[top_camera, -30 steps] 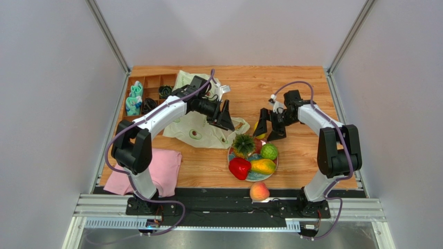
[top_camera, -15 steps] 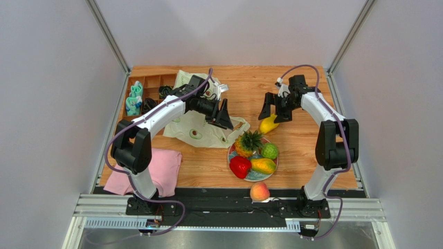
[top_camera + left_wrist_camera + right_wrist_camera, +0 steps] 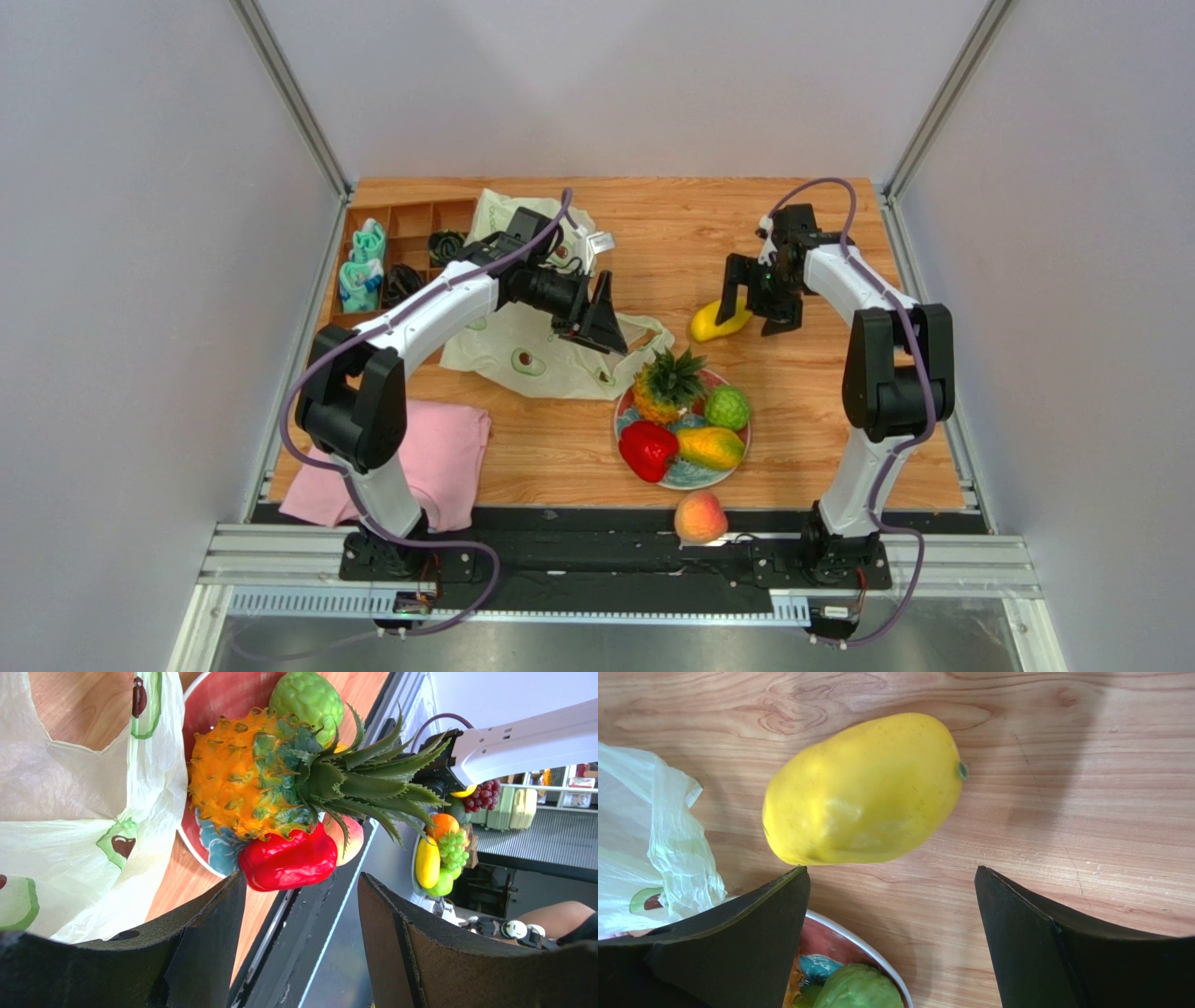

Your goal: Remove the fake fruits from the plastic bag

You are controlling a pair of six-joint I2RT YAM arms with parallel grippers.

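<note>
The plastic bag (image 3: 540,350) lies flat left of centre, printed with avocados; it also shows in the left wrist view (image 3: 77,812) and the right wrist view (image 3: 661,854). The patterned plate (image 3: 701,480) holds the pineapple (image 3: 662,385), red pepper (image 3: 647,451), green ball (image 3: 725,408) and mango (image 3: 710,447). A plain yellow fruit (image 3: 718,322) lies on the wood behind the plate (image 3: 868,787). The peach (image 3: 699,515) sits on the black front rail. My left gripper (image 3: 606,315) hovers open over the bag's right edge, empty (image 3: 302,903). My right gripper (image 3: 758,301) is open and empty just right of the yellow fruit (image 3: 892,875).
A pink cloth (image 3: 421,455) lies at the front left. A wooden compartment tray (image 3: 400,245) with teal items stands at the back left. Grey walls and metal rails bound the table on both sides.
My right gripper has stayed open and drawn back to the right and away. The left arm has barely moved.
</note>
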